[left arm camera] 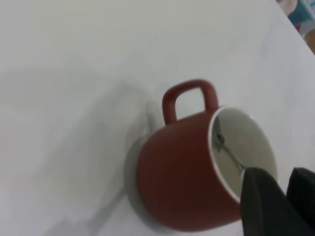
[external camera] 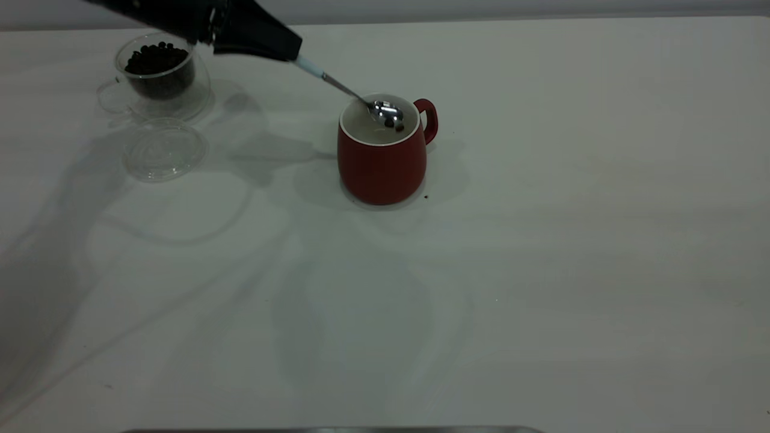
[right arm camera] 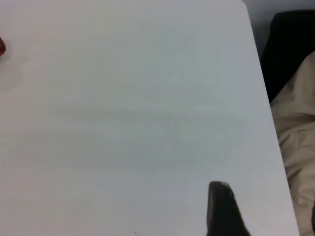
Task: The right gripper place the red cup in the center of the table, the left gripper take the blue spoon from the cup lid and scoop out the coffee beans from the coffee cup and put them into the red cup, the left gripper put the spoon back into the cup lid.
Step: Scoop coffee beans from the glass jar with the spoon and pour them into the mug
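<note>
**Beans tipped from the spoon into the red cup**

The blue spoon [external camera: 352, 93] is held by its pale handle in the left gripper [external camera: 283, 51], whose fingers are closed on it. The spoon is slanted down to the right, so that its metal bowl hangs just inside the mouth of the red cup [external camera: 382, 162]. This angle appears chosen so that the load slides off into the cup rather than onto the table [external camera: 541, 270].

A couple of coffee beans [external camera: 394, 124] are seen at the spoon's bowl, above the cup's white inside; whether they rest on the spoon or are already falling cannot be told. How many beans lie deeper in the red cup is hidden. The cup stands upright near the table's middle, handle turned to the far right, and one small dark speck lies on the table just beside its base.

At the far left the coffee cup [external camera: 162, 75] is well filled with dark beans. The cup lid [external camera: 163, 150] lies empty just in front of it, kept free for the spoon's return.

Of the right gripper [right arm camera: 221, 209] only one dark finger shows over bare table, well apart from the cup; the gripper is partly open.
</note>
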Controlling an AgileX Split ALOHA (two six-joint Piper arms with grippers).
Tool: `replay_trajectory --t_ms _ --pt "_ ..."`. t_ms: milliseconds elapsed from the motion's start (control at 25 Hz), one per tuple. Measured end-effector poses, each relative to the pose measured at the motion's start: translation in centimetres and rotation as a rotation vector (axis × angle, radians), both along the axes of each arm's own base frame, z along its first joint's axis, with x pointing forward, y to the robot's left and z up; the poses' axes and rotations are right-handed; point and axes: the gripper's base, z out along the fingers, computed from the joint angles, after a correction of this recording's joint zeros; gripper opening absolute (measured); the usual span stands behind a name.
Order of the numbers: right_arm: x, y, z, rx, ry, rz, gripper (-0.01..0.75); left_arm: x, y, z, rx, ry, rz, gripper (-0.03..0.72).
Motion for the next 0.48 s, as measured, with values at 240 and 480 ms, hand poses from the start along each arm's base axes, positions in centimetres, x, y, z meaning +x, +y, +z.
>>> replay_trajectory --t_ms 240,480 --pt "0.00 0.00 0.00 0.000 0.000 0.000 0.457 0.01 0.05 0.87 0.016 -0.048 -0.028 0.126" --pt "0.00 0.00 0.00 0.000 0.000 0.000 0.457 0.00 0.06 0.89 0.017 -0.051 -0.030 0.126"
